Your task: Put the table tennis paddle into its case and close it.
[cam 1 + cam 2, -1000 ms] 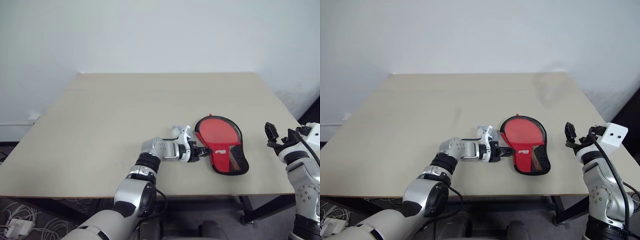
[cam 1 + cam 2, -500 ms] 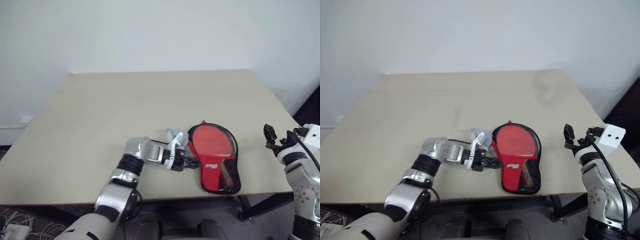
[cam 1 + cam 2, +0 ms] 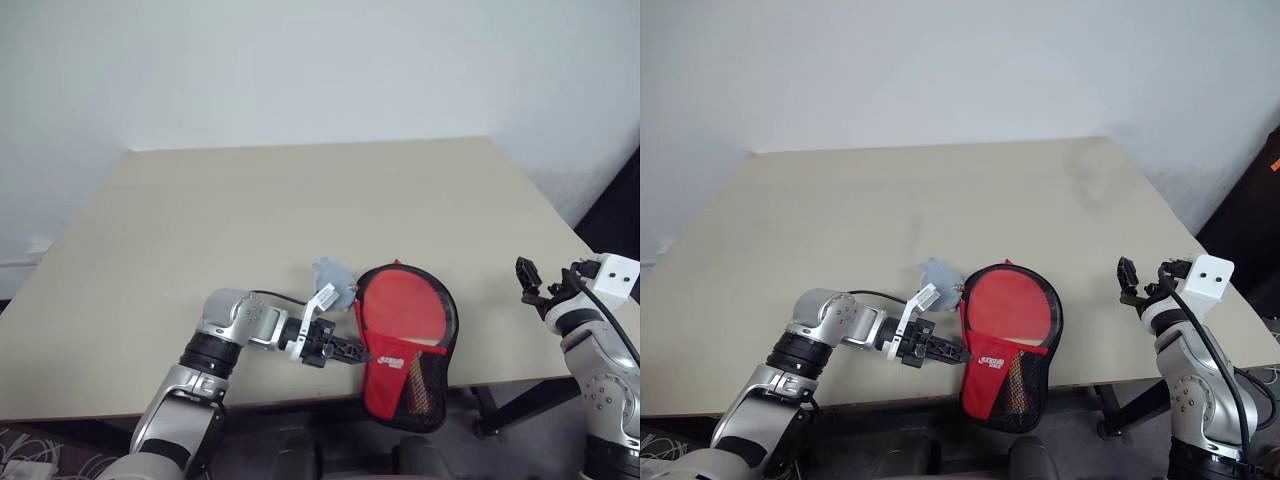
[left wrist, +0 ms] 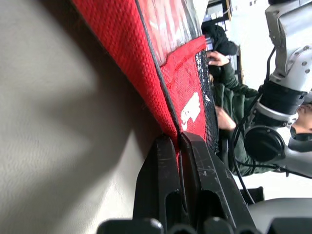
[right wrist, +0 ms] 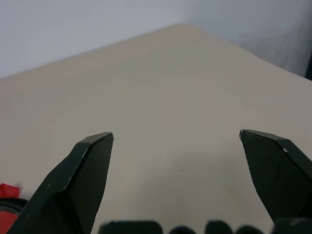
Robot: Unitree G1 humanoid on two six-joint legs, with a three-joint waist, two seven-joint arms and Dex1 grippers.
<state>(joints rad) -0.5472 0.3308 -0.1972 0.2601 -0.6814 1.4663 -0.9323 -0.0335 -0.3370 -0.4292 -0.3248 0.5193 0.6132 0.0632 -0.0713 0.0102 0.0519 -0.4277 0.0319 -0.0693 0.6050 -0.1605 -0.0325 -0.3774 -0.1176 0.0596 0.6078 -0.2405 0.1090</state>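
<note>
- Left gripper (image 3: 350, 351): fingers pinched on the edge of the case (image 3: 405, 340). I have dragged it left and toward me since a second ago; its handle end now overhangs the near edge of the table (image 3: 200, 220).
- Plastic wad (image 3: 334, 273): beside the case's round end.
- Paddle: red face shows inside the case, I judge; zipping remains.
- Left wrist view: person seated beyond the table edge.
- Right gripper (image 3: 532, 281): spread wide, idle, well apart.

Silver-grey jointed arms with black collars and thin black cables, a white bracket at the left end effector (image 3: 350, 351), a white block beside the right end effector (image 3: 534, 283), both black-fingered.
</note>
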